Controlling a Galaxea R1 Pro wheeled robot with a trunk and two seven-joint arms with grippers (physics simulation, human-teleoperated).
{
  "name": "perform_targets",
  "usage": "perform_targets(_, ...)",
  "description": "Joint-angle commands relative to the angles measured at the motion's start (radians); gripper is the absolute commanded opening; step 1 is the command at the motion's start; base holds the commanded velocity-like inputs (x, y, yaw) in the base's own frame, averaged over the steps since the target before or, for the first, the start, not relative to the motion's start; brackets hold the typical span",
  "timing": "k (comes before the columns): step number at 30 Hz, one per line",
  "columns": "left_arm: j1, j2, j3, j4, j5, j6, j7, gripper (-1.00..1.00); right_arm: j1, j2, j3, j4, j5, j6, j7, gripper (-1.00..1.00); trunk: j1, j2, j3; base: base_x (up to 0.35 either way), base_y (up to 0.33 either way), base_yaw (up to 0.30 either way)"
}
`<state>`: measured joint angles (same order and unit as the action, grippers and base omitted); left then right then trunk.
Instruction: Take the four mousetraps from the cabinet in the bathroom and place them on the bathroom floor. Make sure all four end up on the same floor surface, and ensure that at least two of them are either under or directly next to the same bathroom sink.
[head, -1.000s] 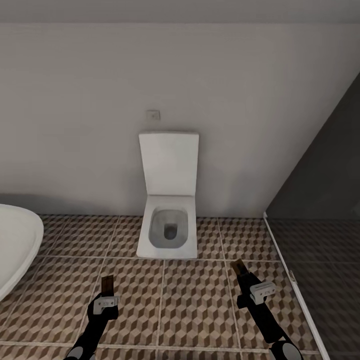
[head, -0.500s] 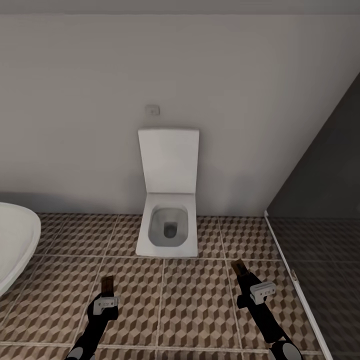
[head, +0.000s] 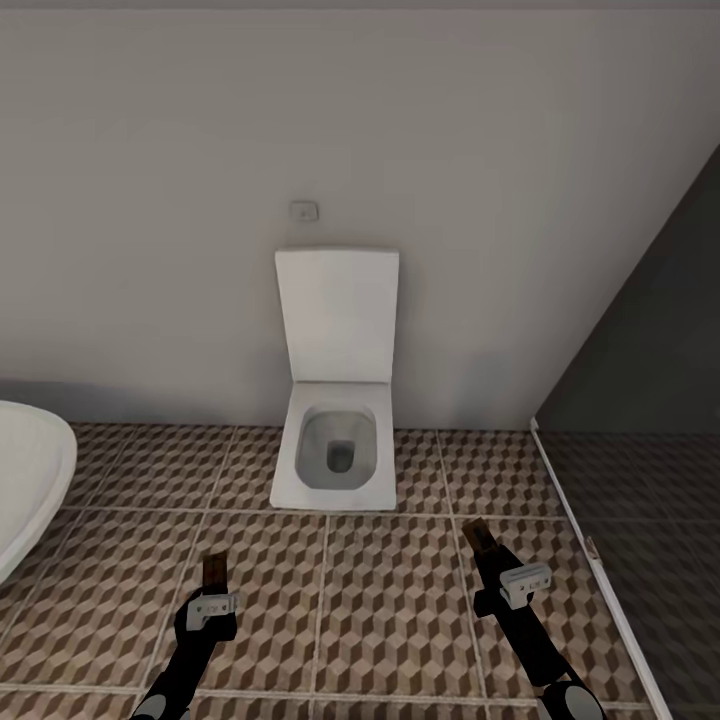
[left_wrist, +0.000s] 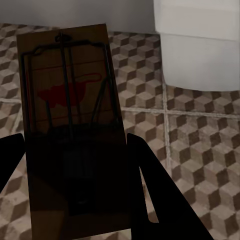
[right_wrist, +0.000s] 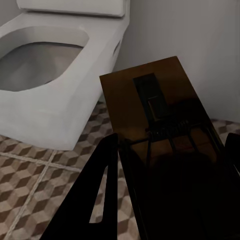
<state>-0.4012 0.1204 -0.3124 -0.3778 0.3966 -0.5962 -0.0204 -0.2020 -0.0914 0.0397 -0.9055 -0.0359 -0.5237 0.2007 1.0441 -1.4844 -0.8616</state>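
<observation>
Two mousetraps are in view, one carried by each arm above the bathroom floor. The left mousetrap is a flat tan board bearing dark wire parts and a red mark; it is clamped between the two dark fingers of the left gripper, and from the head camera it appears as a small brown tab projecting forward from that gripper. The right mousetrap is likewise clasped by the right gripper, its board jutting ahead of the fingers and angled toward the toilet; from the head camera it is a small tan piece. Both arms reach forward low over the brown-and-beige cube-patterned tiles, well apart from each other. The white toilet stands against the pale wall with its square lid raised upright and its bowl open; a small plate is set in the wall above it. A white basin's rounded rim enters at the left edge, and a dark glass panel bounds the floor at the right.
</observation>
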Motion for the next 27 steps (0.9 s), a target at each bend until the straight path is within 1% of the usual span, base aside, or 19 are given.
perform_targets(1, -0.001, 0.001, -0.007, 0.0, 0.008, -0.004, 0.0, -1.0, 0.0, -0.001, 0.001, 0.001, -0.006, -0.002, 0.005, -1.0, 0.004, -0.008, -0.004, 0.0, 0.0, 0.0)
perform_targets(27, -0.001, 0.001, -0.007, 0.001, 0.008, -0.004, 0.0, -1.0, 0.0, -0.002, 0.002, 0.001, -0.007, -0.006, 0.006, -1.0, 0.104, -0.19, -0.085, 0.0, 0.0, 0.0)
